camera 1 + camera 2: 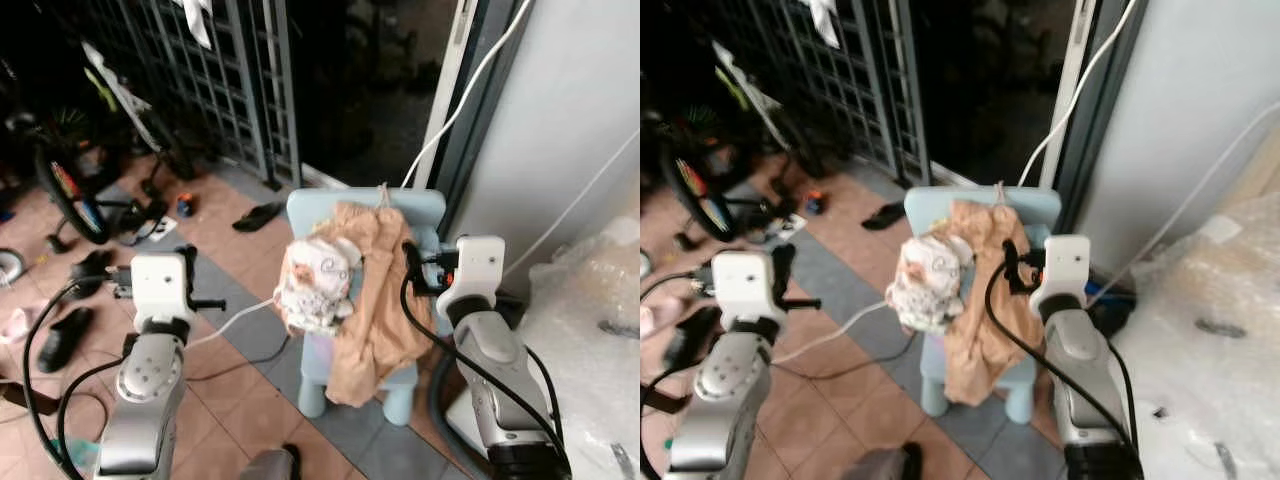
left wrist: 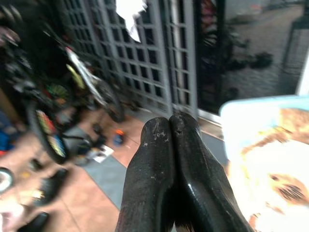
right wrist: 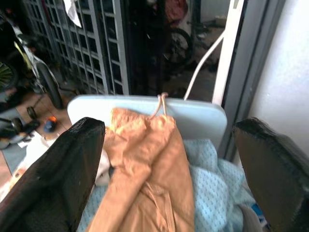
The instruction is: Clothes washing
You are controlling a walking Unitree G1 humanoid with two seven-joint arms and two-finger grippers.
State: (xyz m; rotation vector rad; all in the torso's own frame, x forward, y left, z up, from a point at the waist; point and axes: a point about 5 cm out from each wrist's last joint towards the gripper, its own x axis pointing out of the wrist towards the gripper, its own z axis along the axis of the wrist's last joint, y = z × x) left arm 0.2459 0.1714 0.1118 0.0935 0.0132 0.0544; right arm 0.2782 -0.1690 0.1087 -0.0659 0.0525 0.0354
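Right gripper [image 3: 169,159] fingers apart over tan trousers [image 1: 375,300] at chair [image 1: 415,205] back; left gripper [image 2: 171,145] fingers together. Trousers may drag the white garment [image 1: 315,280] off.

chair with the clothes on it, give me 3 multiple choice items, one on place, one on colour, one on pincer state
1. Where does the tan garment lie?
A. on the floor by the shoes
B. draped over the small chair
C. hung on the metal gate

2. What colour is the chair?
A. light blue
B. red
C. black

3. How do the two pincers stand?
A. both open
B. both shut
C. left pincer shut, right pincer open

Key: 1 B, the garment hangs from the chair's back down over its seat. 2 A, the back and legs show pale blue. 3 C, in the left wrist view the fingers press together, while in the right wrist view they stand wide apart facing the chair.
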